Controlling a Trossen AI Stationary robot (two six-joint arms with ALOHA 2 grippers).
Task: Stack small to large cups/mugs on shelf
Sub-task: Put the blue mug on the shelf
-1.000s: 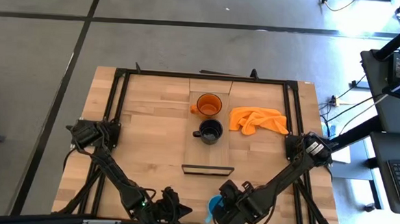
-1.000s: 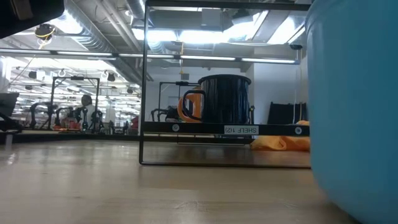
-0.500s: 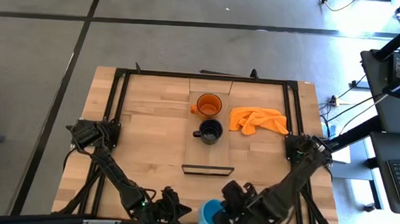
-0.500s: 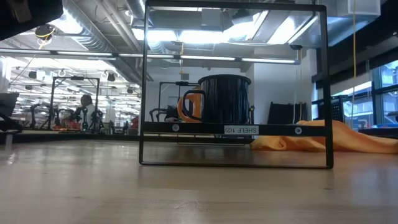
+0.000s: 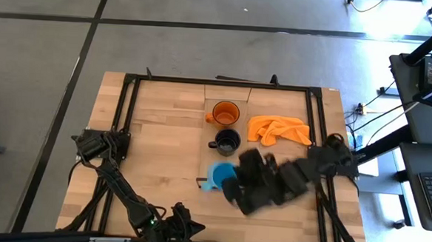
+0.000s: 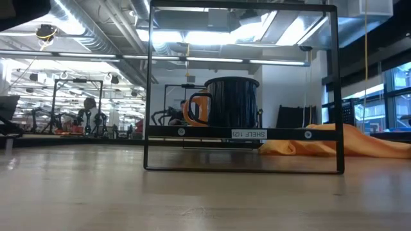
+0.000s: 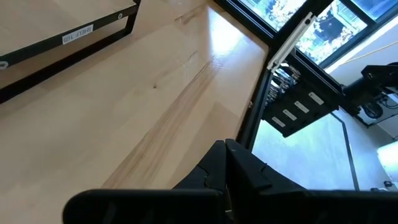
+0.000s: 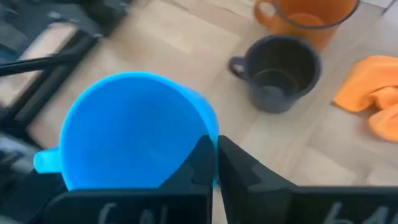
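The orange mug (image 5: 224,112) and the dark mug (image 5: 227,142) stand upright on the light-wood shelf (image 5: 215,162), the orange one at the far end; both also show in the low view, the dark mug (image 6: 232,102) in front of the orange mug (image 6: 198,108). My right gripper (image 5: 231,185) is shut on the bright blue mug (image 5: 219,174) above the shelf's near end. My left gripper (image 7: 224,163) is shut and empty at the table's near edge. My right gripper holds the blue mug by its rim wall (image 8: 200,127), on the side opposite the handle (image 8: 46,160), one finger inside and one outside. The fingers come from the near right. The mug is lifted clear, mouth up.
An orange cloth (image 5: 278,129) lies on the table right of the shelf. A dark metal frame (image 6: 149,90) stands at the shelf's near end and a dark frame runs around the tabletop (image 5: 128,109). Bare wood lies left of the shelf.
My right gripper has lifted the blue mug off the table at the near edge and carried it up and toward the far edge, to above the shelf's near end. The mug has left the low view.
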